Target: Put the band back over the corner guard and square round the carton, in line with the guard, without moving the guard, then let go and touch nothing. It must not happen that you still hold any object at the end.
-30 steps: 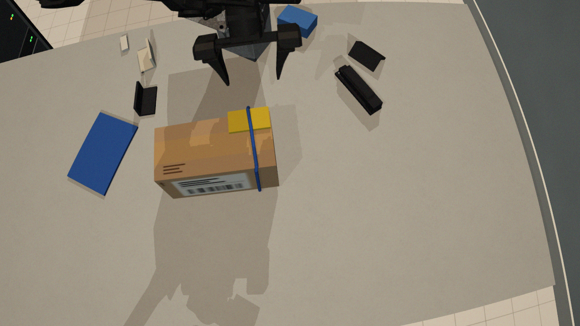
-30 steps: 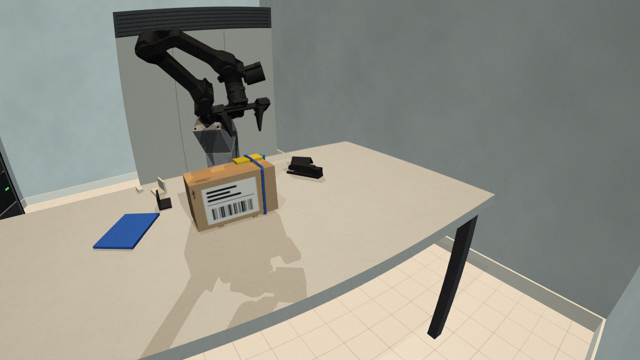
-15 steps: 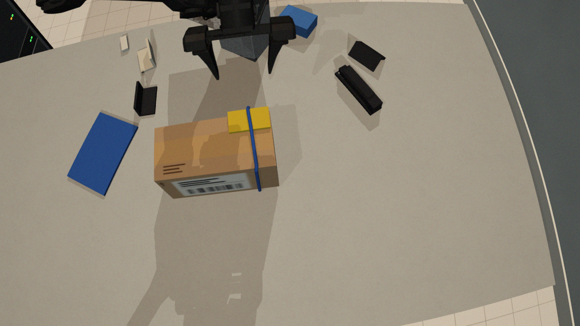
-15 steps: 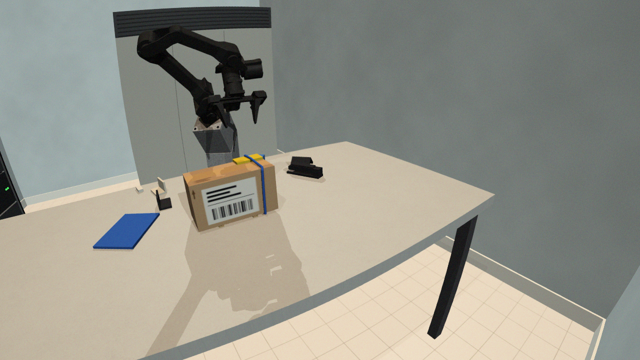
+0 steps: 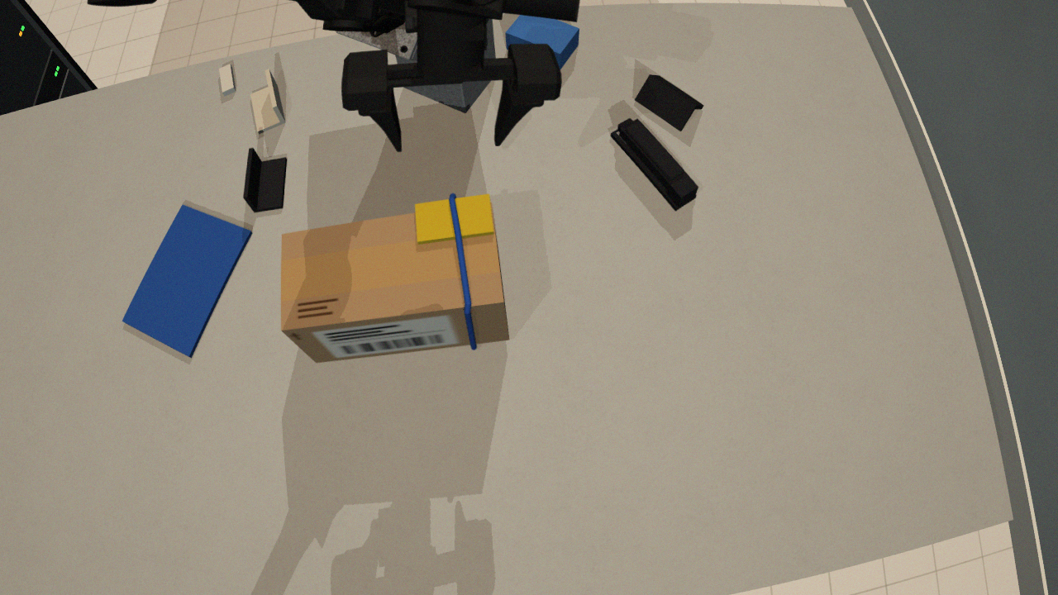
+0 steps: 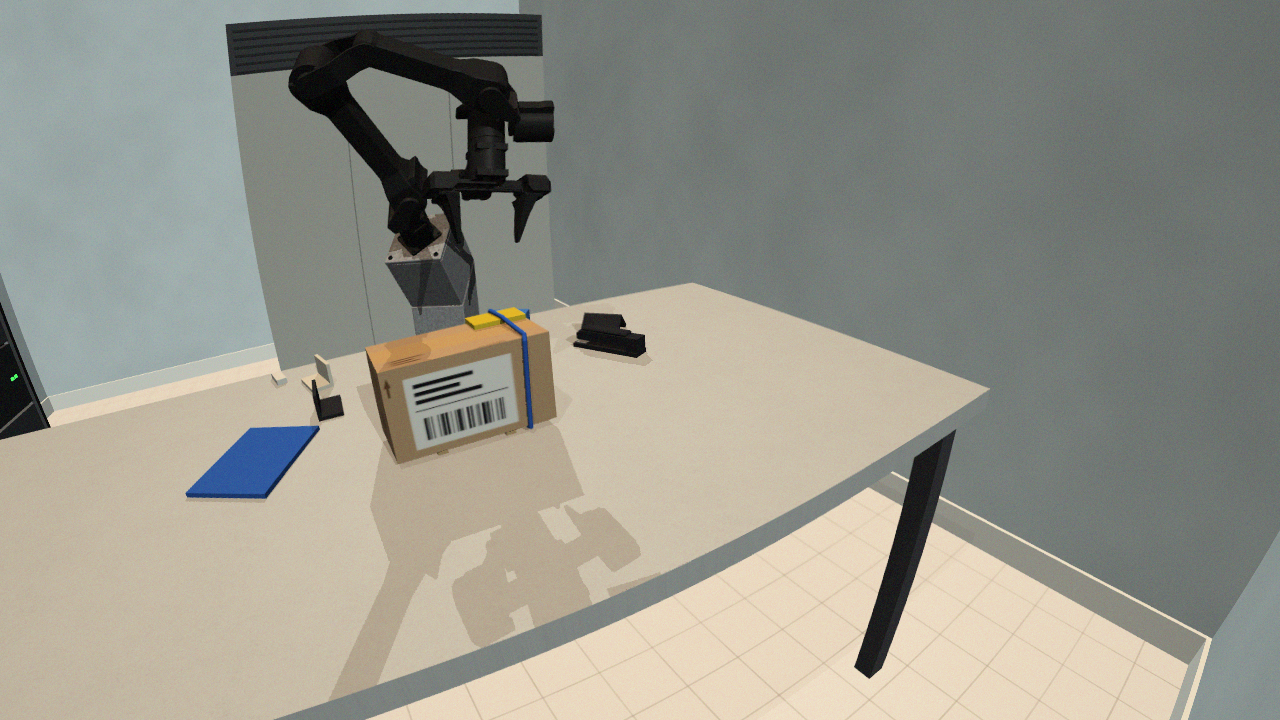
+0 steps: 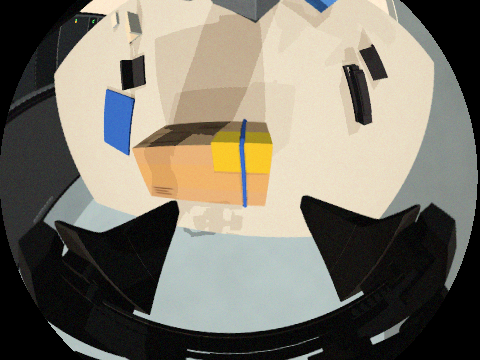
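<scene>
Hanging high with its fingers spread wide and nothing between them, the gripper (image 6: 490, 198) touches nothing. Below it and toward me sits the carton (image 5: 384, 284), the blue band (image 5: 464, 284) wrapped straight round it and crossing the yellow corner guard (image 5: 452, 218). Farther off lies a black stapler (image 5: 655, 163).

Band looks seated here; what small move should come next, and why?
Probably none but staying high: the blue band crosses the yellow corner guard and rings the brown carton, and the open gripper hangs apart from all three.
</scene>
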You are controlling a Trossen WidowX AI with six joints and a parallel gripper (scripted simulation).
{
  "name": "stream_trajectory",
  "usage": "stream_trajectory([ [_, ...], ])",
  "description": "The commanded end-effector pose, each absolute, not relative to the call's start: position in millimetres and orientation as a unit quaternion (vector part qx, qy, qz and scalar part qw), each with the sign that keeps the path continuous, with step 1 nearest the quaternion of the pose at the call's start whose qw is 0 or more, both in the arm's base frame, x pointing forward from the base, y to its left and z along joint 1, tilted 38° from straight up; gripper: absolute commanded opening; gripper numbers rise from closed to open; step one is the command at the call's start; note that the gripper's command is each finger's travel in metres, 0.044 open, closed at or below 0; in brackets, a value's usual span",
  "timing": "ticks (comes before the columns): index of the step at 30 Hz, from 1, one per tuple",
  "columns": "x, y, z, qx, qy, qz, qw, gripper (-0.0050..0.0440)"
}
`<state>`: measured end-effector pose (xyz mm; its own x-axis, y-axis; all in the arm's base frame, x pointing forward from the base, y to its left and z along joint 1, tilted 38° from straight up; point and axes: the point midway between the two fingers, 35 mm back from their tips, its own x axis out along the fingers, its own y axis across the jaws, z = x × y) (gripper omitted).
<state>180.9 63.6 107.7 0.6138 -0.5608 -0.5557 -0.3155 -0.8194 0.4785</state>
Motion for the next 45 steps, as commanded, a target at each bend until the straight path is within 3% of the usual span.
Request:
stream_trajectory([
  [1, 200.1, 69.5, 118.3, 0.827, -0.280, -0.458, 0.168, 0.0440],
  [22, 304.9, 41.3, 173.2, 0.687, -0.223, -0.691, 0.013, 0.0440],
  [31, 306.3, 40.4, 171.9, 0.686, -0.223, -0.693, 0.013, 0.0440],
  [38, 341.1, 10.9, 117.0, 0.620, -0.235, -0.747, 0.042, 0.0440],
  [45, 341.9, 10.0, 115.2, 0.618, -0.235, -0.749, 0.043, 0.0440],
])
